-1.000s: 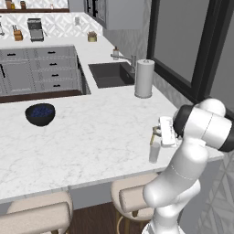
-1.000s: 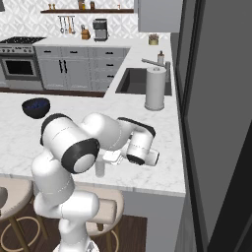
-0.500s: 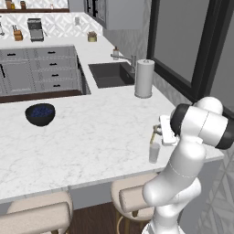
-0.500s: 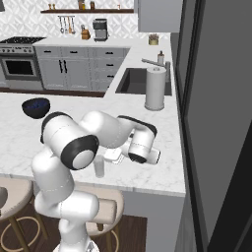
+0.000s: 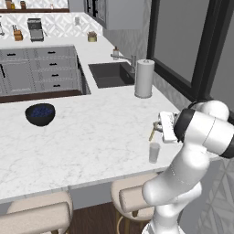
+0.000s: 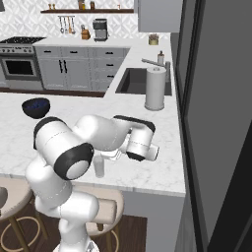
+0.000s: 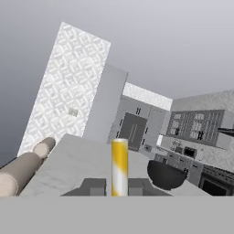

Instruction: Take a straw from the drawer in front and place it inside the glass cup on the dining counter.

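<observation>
White marble-veined dining counter (image 5: 91, 132): your gripper (image 5: 157, 128) clenches the thin yellow straw (image 5: 151, 133), tilted at 12 o'clock above the small clear glass cup (image 5: 154, 152), evidently for insertion.

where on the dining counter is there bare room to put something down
The dining counter lies bare between the dark blue bowl and the glass cup. It is crowded at the cup, with the gripper and straw just above.

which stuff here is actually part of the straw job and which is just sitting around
Job:
straw, held in the shut gripper
glass cup, just below the straw
dining counter

Lying about:
dark blue bowl
paper-towel roll
sink
stools
</observation>
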Available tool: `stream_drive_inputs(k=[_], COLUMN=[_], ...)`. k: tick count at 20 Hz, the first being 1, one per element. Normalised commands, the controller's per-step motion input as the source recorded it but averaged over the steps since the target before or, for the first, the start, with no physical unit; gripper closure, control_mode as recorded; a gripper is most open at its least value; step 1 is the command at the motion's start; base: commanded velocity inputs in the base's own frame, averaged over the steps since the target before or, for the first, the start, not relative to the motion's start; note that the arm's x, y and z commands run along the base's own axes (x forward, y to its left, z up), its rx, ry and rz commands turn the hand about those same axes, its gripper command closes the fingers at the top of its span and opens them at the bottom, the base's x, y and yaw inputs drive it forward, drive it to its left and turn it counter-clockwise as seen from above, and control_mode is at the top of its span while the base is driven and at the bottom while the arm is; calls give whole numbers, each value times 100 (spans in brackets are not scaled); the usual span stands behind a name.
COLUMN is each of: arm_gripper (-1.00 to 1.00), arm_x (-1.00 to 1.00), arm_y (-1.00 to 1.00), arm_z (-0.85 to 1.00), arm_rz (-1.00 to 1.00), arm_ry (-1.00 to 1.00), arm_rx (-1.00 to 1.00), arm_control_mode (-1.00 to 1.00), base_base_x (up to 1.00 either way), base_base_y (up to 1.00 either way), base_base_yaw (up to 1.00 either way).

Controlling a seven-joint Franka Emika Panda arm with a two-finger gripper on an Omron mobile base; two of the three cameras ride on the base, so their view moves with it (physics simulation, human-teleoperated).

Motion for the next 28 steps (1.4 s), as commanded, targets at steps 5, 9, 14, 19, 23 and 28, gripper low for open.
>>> stream_drive_inputs(k=[5,9,14,19,23,28], arm_gripper=[100,100,100,100,100,100], arm_x=[-41,-54,-39,-6,19,4], arm_y=[6,0,0,0,0,0], arm_z=[27,18,7,0,6,29], arm_rz=[0,0,0,0,0,0], arm_ry=[0,0,0,0,-1,-1], arm_rx=[0,0,0,-4,-3,-2], arm_control_mode=[-100,-100,-100,-100,-100,-100], base_base_x=[0,0,0,0,0,0], base_base_y=[0,0,0,0,0,0], base_base_yaw=[0,0,0,0,0,0])
